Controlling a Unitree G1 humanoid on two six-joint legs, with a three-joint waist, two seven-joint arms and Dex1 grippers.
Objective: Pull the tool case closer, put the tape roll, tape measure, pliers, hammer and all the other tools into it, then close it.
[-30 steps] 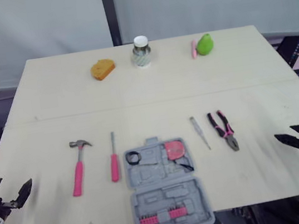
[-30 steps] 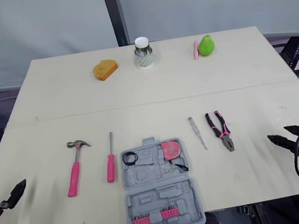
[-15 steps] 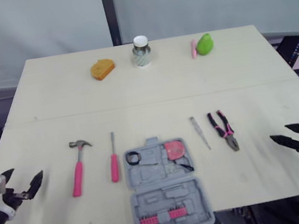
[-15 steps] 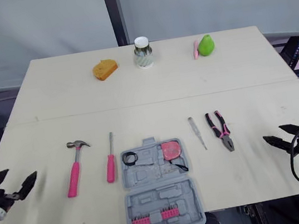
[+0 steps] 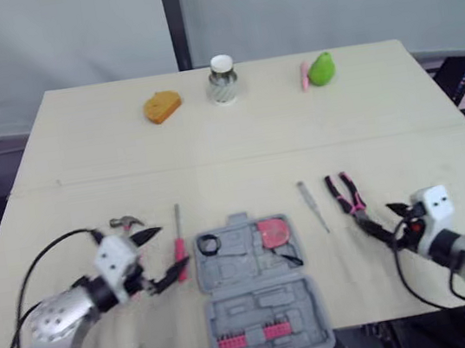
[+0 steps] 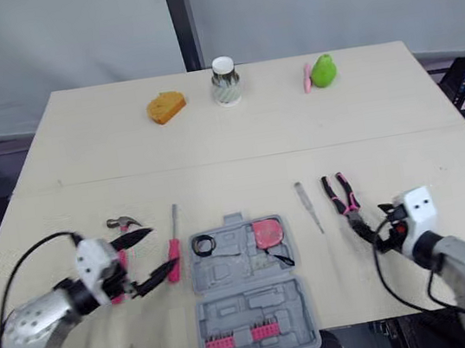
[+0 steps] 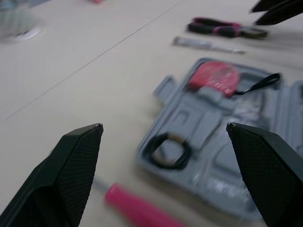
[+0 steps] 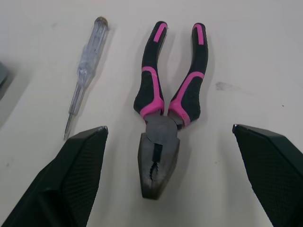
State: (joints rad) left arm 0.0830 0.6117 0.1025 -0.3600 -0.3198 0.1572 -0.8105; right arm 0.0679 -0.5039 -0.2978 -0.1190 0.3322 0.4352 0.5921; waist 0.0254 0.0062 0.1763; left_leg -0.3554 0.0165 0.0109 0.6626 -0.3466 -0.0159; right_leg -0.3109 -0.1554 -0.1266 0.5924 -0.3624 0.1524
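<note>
Loading step, by the look of it: tool case (image 5: 262, 310) open at counter's (image 5: 236, 138) 6 o'clock edge, tape roll (image 5: 207, 245) and tape measure (image 5: 270, 231) seated inside. Left gripper (image 5: 167, 252), fingers spread and empty, by pink screwdriver (image 5: 178, 245) at case's 10 o'clock (hammer (image 5: 123, 222) just beyond). Right gripper (image 8: 169, 128), fingers wide, aimed at pliers (image 5: 348, 200) at 2 o'clock. Next move likely: lower, pinch pliers' metal head.

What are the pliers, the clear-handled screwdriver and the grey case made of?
Black-and-pink-handled pliers: dull grey metal head, likely steel; matt grips, probably rubbery plastic. Slim clear-handled screwdriver: see-through plastic handle, thin metal shaft. Open grey tool case: matt moulded plastic, judging by its shaped recesses.
</note>
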